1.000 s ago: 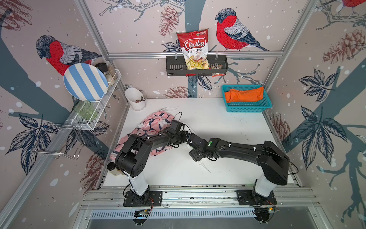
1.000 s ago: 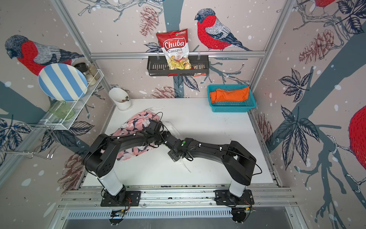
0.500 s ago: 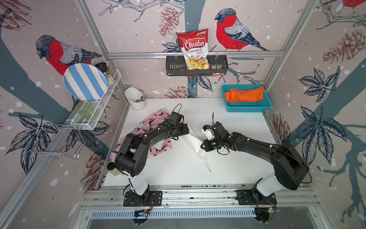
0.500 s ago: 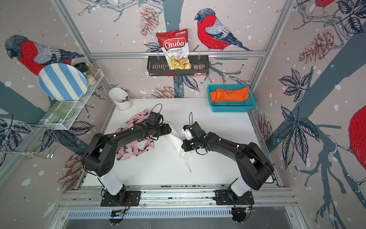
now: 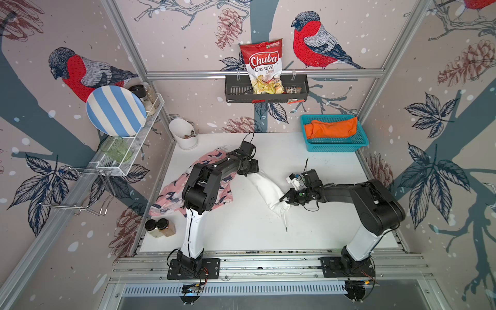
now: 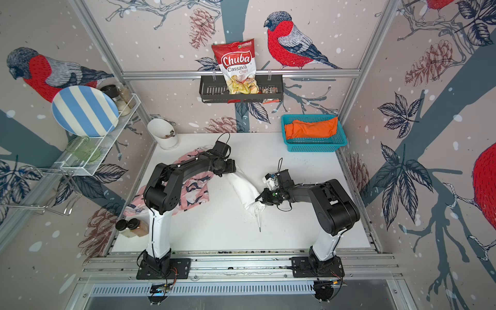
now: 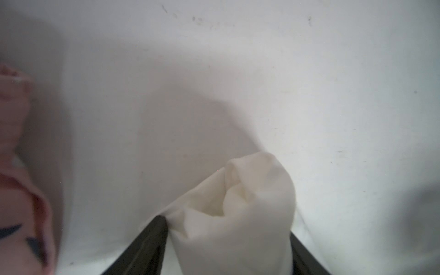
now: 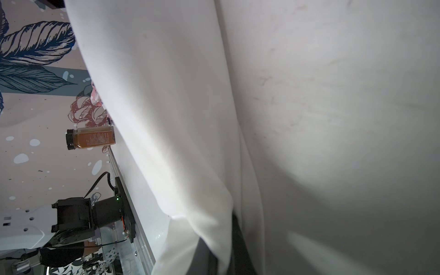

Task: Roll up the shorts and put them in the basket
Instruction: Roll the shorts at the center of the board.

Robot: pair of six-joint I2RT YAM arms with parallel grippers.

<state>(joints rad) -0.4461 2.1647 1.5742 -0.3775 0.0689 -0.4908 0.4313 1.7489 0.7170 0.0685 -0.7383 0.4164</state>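
Note:
The white shorts [image 5: 265, 188] [image 6: 243, 190] lie as a long rolled tube in mid-table. My left gripper [image 5: 251, 171] [image 7: 228, 228] is part open on its far end, the cloth [image 7: 238, 214] filling the gap between both fingers. My right gripper [image 5: 284, 200] [image 8: 223, 250] is shut on the near end, where folds of cloth [image 8: 166, 119] are pinched. A drawstring [image 5: 285, 220] trails from that end. The pink patterned shorts [image 5: 171, 193] [image 6: 193, 193] lie crumpled under the left arm. The orange shorts [image 5: 331, 128] sit rolled in the teal basket [image 5: 335, 147].
Two spice jars [image 5: 160, 228] stand at the table's front left corner. A white cup [image 5: 183, 134] stands at the back left. On the left wall hangs a wire rack [image 5: 128, 158] with a striped plate; the back wall holds a black shelf [image 5: 265, 92].
The right arm has drawn back to the right and its jaws have shut on the roll's near end. The white roll now lies stretched out between the two grippers.

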